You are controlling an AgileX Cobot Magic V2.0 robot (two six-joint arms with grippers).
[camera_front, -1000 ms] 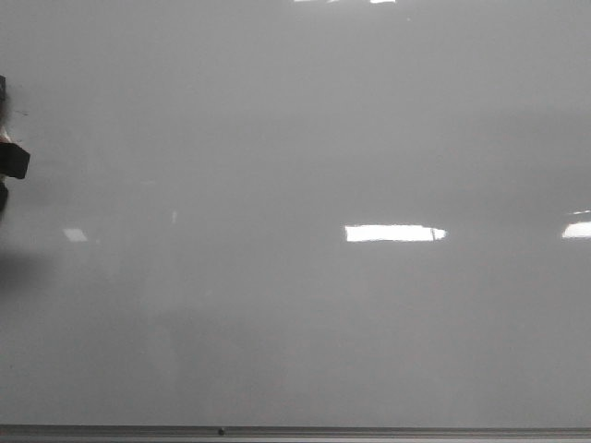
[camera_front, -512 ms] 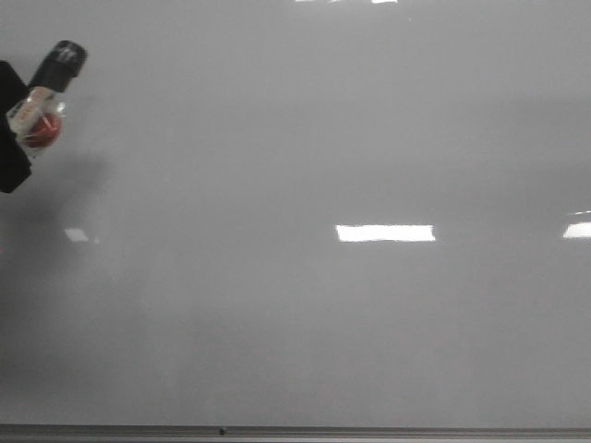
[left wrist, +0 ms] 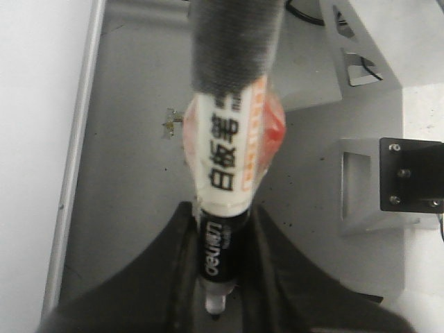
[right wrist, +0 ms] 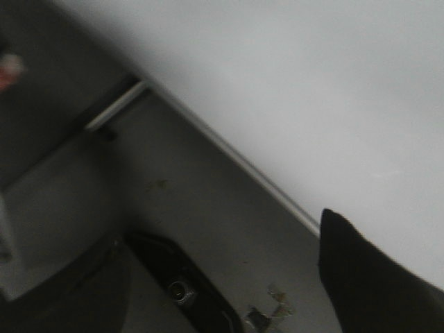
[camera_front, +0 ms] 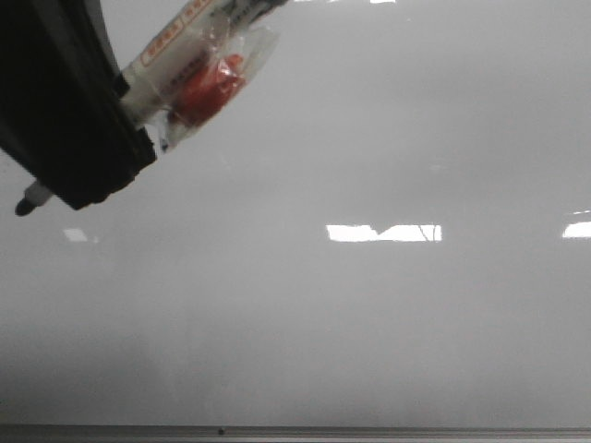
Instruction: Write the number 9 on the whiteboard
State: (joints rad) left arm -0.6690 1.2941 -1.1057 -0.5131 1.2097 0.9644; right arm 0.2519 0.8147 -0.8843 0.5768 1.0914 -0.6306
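Whiteboard (camera_front: pixel 369 323), big glossy pale-grey panel w/ thin metal edge strip, fills front view, no 9 yet: w/ left gripper (left wrist: pixel 220 243) clamped on white-and-black marker pen (camera_front: pixel 171 55), lower tip squarely, press lightly; right gripper (right wrist: pixel 368 277) state can't tell.

Front camera faces the whiteboard (camera_front: pixel 369 323) closely; both wrist cameras share its edge.

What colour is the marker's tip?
Black, on the marker tip in the left gripper; clearest in the front view.
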